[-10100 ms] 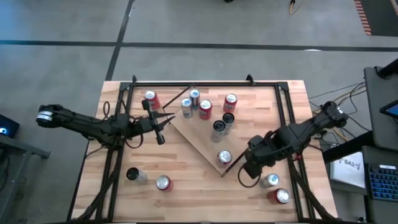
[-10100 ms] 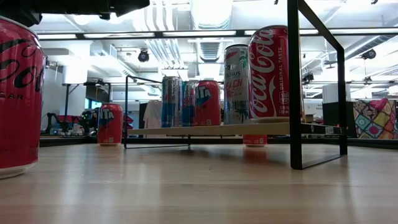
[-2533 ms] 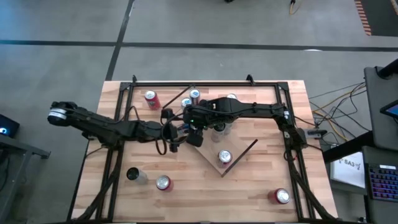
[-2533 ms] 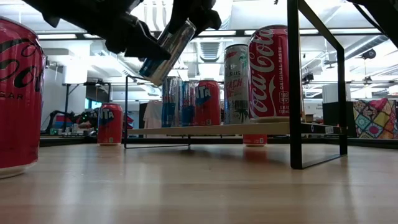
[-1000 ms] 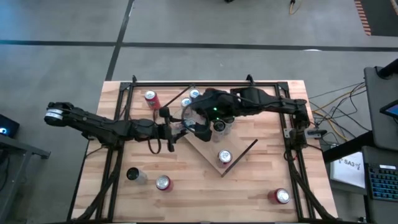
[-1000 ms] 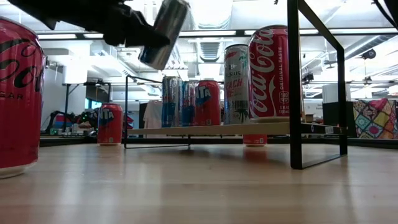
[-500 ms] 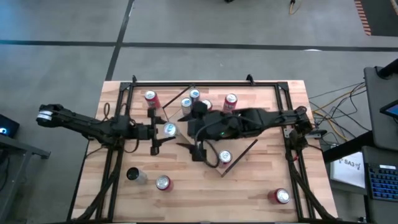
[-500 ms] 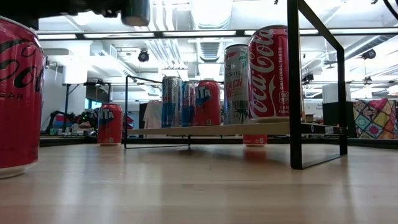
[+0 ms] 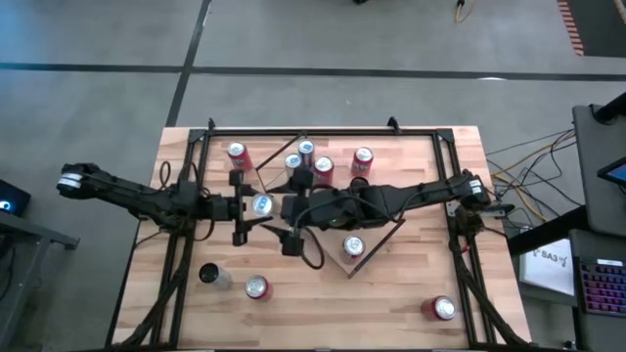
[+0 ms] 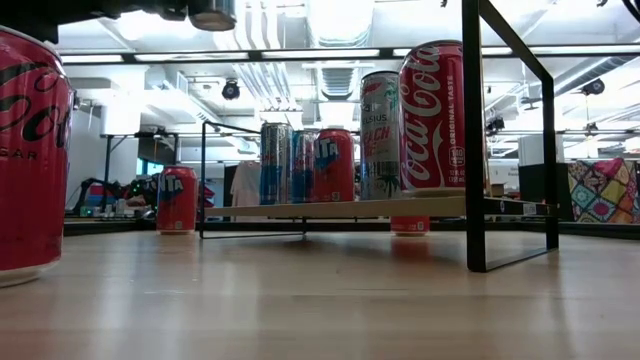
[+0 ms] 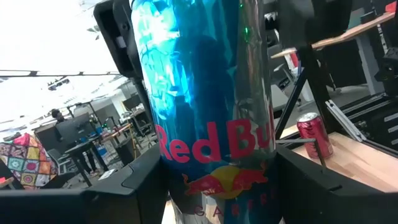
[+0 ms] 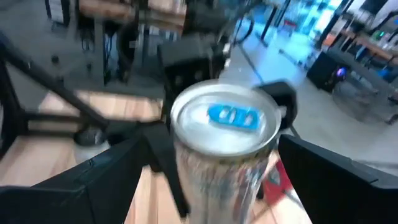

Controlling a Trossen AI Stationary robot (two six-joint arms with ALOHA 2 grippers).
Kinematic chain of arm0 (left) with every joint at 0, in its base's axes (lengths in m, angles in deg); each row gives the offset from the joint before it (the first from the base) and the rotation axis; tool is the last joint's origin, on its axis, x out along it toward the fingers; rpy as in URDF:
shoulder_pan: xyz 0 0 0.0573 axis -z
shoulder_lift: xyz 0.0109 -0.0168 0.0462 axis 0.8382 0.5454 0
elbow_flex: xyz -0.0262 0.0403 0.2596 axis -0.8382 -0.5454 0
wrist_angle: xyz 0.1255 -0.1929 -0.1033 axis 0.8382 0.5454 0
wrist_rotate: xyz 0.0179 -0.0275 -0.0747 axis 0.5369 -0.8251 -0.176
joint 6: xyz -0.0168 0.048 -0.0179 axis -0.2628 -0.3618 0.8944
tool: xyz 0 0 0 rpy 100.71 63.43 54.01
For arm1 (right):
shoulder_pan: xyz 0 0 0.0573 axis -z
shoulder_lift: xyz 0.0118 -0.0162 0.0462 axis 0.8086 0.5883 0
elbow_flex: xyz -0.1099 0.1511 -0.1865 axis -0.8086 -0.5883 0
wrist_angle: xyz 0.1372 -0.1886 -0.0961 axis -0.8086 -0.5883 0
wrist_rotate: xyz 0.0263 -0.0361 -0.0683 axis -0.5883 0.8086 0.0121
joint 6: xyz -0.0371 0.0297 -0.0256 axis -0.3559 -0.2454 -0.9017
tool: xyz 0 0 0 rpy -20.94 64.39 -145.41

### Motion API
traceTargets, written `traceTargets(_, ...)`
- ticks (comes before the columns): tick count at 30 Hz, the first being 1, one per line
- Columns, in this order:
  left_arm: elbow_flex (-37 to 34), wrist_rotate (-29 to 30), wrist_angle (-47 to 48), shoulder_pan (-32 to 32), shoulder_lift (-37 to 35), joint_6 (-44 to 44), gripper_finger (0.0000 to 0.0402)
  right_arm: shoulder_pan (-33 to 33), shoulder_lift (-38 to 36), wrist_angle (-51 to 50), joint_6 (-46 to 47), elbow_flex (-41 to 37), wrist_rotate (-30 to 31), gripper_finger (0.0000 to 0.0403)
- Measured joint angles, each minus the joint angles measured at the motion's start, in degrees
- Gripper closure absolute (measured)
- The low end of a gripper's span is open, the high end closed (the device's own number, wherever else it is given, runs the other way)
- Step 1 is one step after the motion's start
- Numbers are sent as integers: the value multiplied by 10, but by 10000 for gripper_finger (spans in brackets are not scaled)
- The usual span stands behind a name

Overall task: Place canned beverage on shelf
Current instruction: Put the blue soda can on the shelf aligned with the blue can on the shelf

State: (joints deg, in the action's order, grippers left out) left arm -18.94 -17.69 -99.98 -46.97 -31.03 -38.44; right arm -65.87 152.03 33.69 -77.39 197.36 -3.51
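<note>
The canned beverage, a blue and silver Red Bull can [image 9: 262,204], stands upright in the air left of the shelf, with my left gripper [image 9: 246,206] shut on it. Its bottom end [image 10: 213,14] shows at the upper edge of the low view. My right gripper [image 9: 282,211] faces it from the table's right, open, one finger on either side of the can's top [image 12: 224,118] and apart from it. The shelf [image 9: 376,238] is a slanted light-wood board on a black frame and carries several cans. My left gripper pinches the can's side wall [image 11: 180,186] about midway up between its two fingers [image 11: 134,186]. The fingers come nearly level from the table's left and lie across the can. The can is upright and lifted clear of the table and shelf.
Loose cans stand on the table: a red one [image 9: 236,154] at the far left, two [image 9: 256,286] near the front left, one [image 9: 440,308] at the front right. A tall red can [image 10: 28,150] fills the low view's left. The black frame [image 10: 478,130] borders the table.
My left gripper has moved a little toward the table's near edge, at about the same height, and now holds the can. My right gripper, still open, has come from over the shelf toward the table's left and far edge, and turned.
</note>
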Motion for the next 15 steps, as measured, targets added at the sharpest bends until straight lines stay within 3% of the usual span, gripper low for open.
traceTargets(7, 0, 17, -2, 0, -1, 0, 184, 18, -1, 76, 7, -31, 1, 47)
traceTargets(15, 0, 53, -4, 0, -1, 1, 184, 29, -1, 132, -3, -70, 0, 87)
